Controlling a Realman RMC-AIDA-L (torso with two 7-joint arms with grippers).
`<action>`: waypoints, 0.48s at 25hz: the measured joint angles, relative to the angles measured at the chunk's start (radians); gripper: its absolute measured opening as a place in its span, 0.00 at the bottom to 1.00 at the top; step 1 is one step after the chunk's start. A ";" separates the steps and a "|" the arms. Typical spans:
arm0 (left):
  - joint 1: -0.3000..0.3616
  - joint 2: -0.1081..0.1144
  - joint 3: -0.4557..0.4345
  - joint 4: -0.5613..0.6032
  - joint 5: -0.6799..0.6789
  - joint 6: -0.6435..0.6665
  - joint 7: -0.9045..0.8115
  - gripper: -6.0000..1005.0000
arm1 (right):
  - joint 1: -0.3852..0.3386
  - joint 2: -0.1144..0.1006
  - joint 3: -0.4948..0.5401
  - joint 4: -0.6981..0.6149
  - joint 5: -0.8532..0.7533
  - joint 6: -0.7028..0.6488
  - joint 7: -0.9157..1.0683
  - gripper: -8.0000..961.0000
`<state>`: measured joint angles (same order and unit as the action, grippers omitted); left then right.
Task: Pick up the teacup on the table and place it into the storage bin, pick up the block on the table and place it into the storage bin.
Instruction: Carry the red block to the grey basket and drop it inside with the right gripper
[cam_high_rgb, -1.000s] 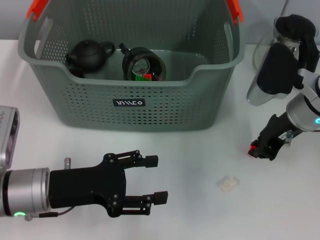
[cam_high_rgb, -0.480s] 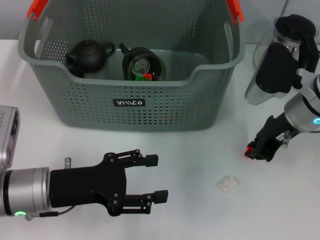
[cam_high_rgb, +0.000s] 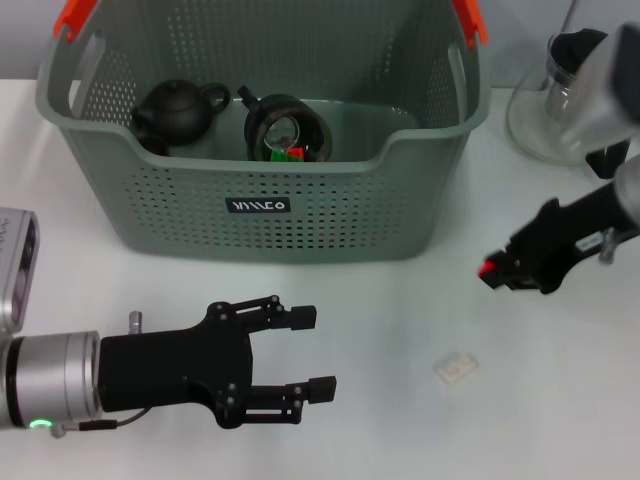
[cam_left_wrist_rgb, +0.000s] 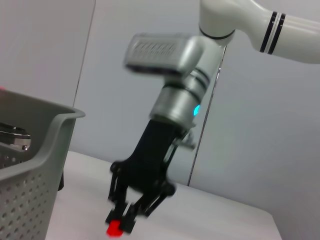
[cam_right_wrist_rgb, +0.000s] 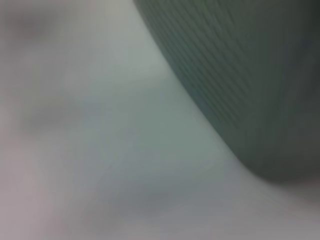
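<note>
A: Nearest first. Left claw hovers low over the tabletop in front of the storage bin, fingers spread wide, nothing between them. No change from half a second ago; idle.

B: Loose items?

A: A small pale scrap lies on the tabletop, in front of the bin and off to its right. Untouched.

B: Right arm?

A: That is the change. Right claw was down at the tabletop to the right of the bin; it is now lifted and shifted toward the bin's right wall. Closed narrow on a small red block; the left wrist view shows the block pinched at the fingertips.

B: Teacup?

A: A dark cup already lies inside the bin beside a black teapot. Judgement: teacup step done, block picked and in transit; carry over the rim and release remain. Behind the claw, a glass jug stands near the bin's right side: collision risk.
</note>
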<state>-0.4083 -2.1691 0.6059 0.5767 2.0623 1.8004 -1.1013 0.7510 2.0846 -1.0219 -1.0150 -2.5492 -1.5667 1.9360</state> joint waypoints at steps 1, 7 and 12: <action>-0.002 0.000 0.000 0.000 -0.001 0.000 0.000 0.81 | -0.005 -0.006 0.037 -0.006 0.047 -0.045 -0.037 0.18; -0.011 0.002 -0.001 0.000 -0.003 0.000 0.000 0.81 | -0.028 -0.035 0.208 0.015 0.327 -0.260 -0.205 0.18; -0.012 0.003 -0.007 0.001 -0.004 -0.002 0.000 0.81 | -0.040 -0.027 0.253 0.006 0.546 -0.269 -0.225 0.19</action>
<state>-0.4206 -2.1666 0.5990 0.5772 2.0584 1.7987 -1.1014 0.7107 2.0576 -0.7685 -1.0086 -2.0033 -1.8354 1.7113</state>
